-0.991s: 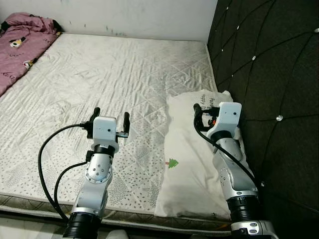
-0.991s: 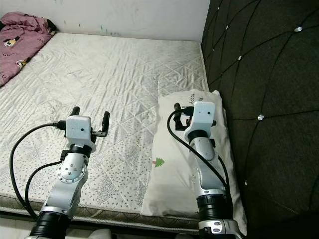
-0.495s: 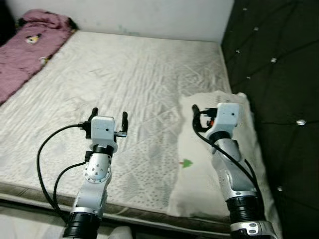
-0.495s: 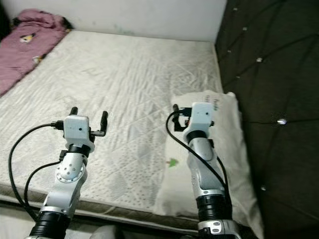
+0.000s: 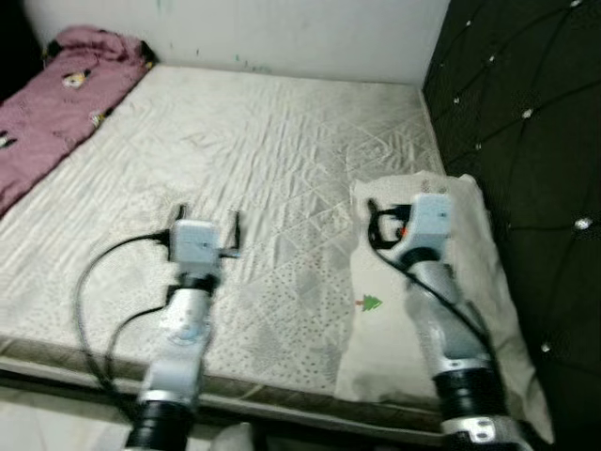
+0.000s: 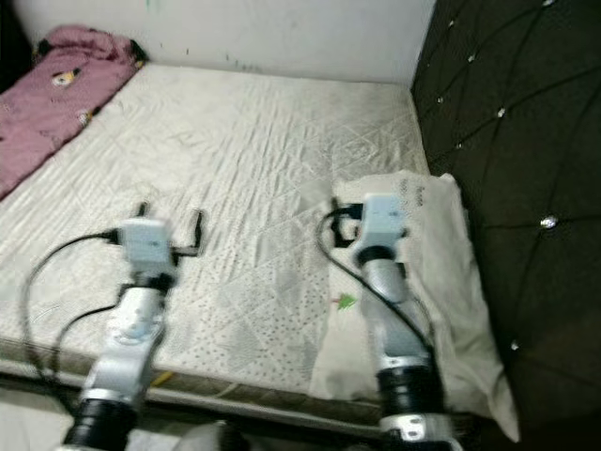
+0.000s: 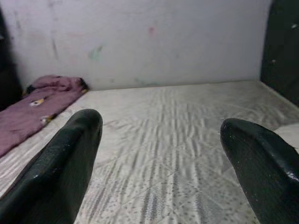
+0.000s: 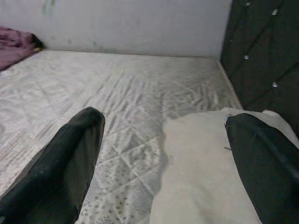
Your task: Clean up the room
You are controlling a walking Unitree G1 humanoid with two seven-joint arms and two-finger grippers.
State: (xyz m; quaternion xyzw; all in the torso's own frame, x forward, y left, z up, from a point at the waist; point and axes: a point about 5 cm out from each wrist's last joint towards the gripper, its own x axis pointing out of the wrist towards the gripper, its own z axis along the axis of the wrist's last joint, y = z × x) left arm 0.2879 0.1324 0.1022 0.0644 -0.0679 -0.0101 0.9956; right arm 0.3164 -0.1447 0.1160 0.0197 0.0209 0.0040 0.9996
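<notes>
The right gripper (image 5: pixel 387 218), just right of centre in the left eye view, hovers with its two black fingers (image 8: pixel 70 163) spread wide over the upper end of the white pillow (image 5: pixel 413 319), holding nothing. The left gripper (image 5: pixel 207 224), at left of centre, is equally wide and empty above the quilted mattress (image 5: pixel 263 141). The pillow lies lengthwise at the right of the frame, close against the dark tufted headboard (image 5: pixel 526 122), its lower end overhanging the mattress's front edge. The purple blanket (image 5: pixel 56 94) is bunched in the upper left corner, against the white wall (image 5: pixel 282 28).

The step in hand looks like an approach: the picture is blurred, so the robot is likely moving. If the pillow is the target, the right gripper should settle first, then come down on the pillow's near-left edge, where a fold of cloth can be pinched.

Open room lies across the middle of the mattress. The headboard crowds the right arm, and the front edge sits just under both forearms.
</notes>
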